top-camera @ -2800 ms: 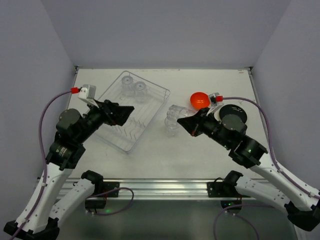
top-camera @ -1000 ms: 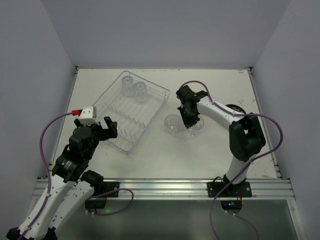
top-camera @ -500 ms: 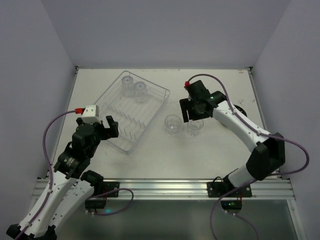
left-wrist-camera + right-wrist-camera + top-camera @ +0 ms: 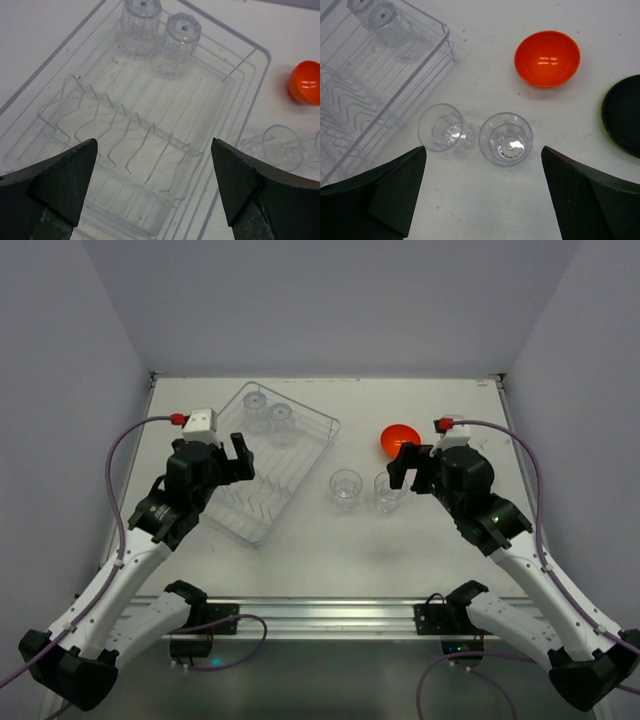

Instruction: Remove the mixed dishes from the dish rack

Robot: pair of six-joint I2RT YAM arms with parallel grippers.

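The silver wire dish rack point(image 4: 262, 502) lies at the table's left. Two clear tumblers point(image 4: 257, 405) point(image 4: 281, 417) stand upside down at its far end; the plate tines are bare. Two more tumblers point(image 4: 346, 487) point(image 4: 388, 490) stand upright side by side on the table right of the rack. The orange bowl point(image 4: 399, 439) sits behind them, and the black plate point(image 4: 625, 115) lies further right. My left gripper point(image 4: 154, 145) hangs open over the rack's tines point(image 4: 125, 135), holding nothing. My right gripper point(image 4: 483, 150) is open and empty, above and just near of the two upright tumblers point(image 4: 506, 139).
Grey walls close in the table on the left, back and right. A metal rail point(image 4: 320, 615) with the arm bases runs along the near edge. Bare tabletop point(image 4: 340, 550) lies in front of the rack and the tumblers.
My right gripper opened and let go of a tumbler beside the first one, then drew back to the right. My left arm swung forward over the rack.
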